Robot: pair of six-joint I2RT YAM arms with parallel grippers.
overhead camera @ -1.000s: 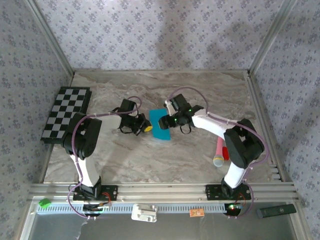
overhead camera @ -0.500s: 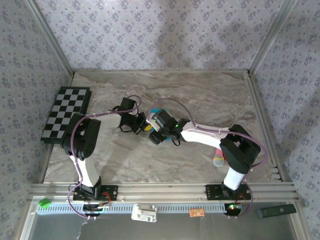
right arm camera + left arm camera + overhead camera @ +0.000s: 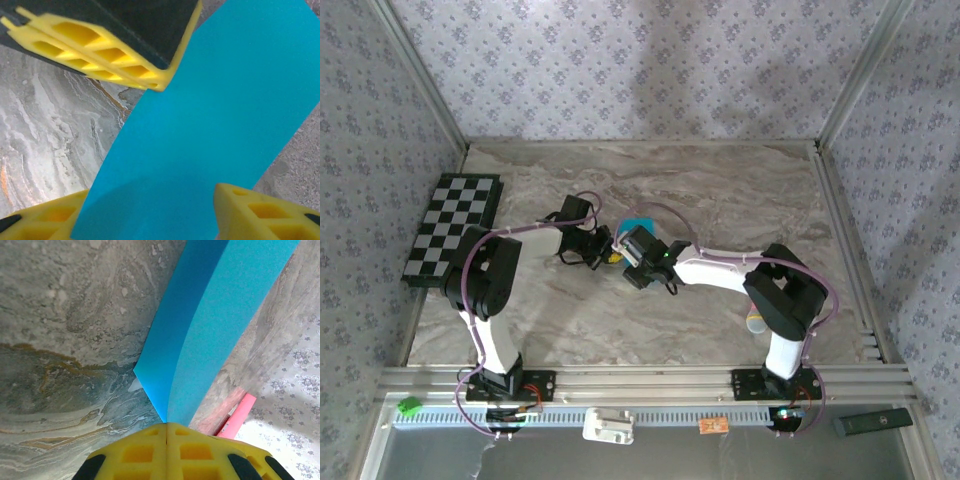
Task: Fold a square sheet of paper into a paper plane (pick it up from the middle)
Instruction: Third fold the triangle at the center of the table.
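Observation:
The square sheet of paper [image 3: 215, 315] is teal-blue and bent along a crease, rising off the marble table. My left gripper [image 3: 166, 427] is shut on its near edge, yellow pads pressed together. From above, a small part of the paper [image 3: 638, 222] shows behind the two wrists. My left gripper [image 3: 610, 253] and right gripper [image 3: 626, 254] meet mid-table. In the right wrist view the paper [image 3: 215, 125] runs as a wide band between my right gripper's [image 3: 150, 220] fingers [image 3: 260, 210], which stand apart on either side. The left gripper's fingers [image 3: 100, 55] show at the top.
A black-and-white checkered board [image 3: 455, 225] lies at the table's left edge. A pink stick [image 3: 240, 415] lies to the right, its yellowish end [image 3: 754, 322] peeking out by the right arm. Patterned walls enclose the table.
My right gripper has swung left from the paper's right side to straddle the paper beside the left gripper, and its jaws have narrowed. The left gripper has stayed shut on the paper.

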